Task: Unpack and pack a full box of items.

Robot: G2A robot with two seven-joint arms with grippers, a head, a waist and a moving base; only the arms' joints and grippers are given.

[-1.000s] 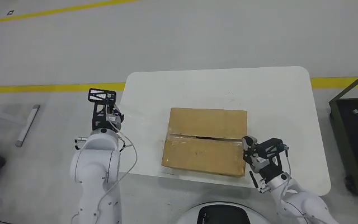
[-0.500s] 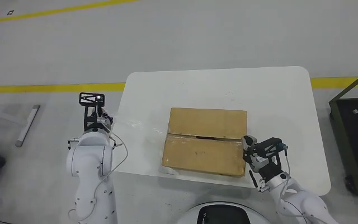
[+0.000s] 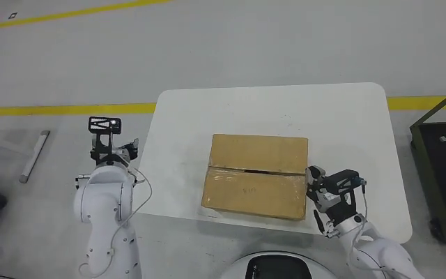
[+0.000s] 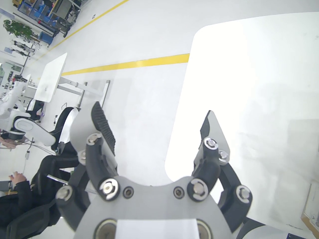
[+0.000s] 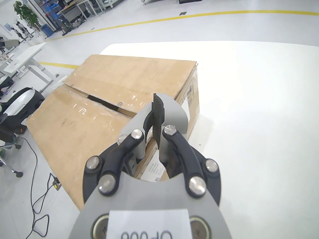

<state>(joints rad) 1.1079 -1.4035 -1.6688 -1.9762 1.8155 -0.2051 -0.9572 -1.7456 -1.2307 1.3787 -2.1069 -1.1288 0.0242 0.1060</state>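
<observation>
Closed box (image 3: 256, 176) on white table (image 3: 334, 118), L gripper (image 4: 152, 108) spread wide off table edge, R gripper (image 5: 157, 100) clenched, empty, beside box end

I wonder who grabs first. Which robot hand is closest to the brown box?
The right gripper, shut, just beside the box. The left gripper, open, hangs out past the edge of the table.

You see a white table (image 3: 334, 118) with rounded corners. One cardboard box (image 3: 256, 174) lies flat on it, close to the near edge and a little towards the left edge, its long sides running along that near edge. Its two top flaps are down, with a narrow dark gap along part of the seam between them. Shiny tape covers the near flap.
</observation>
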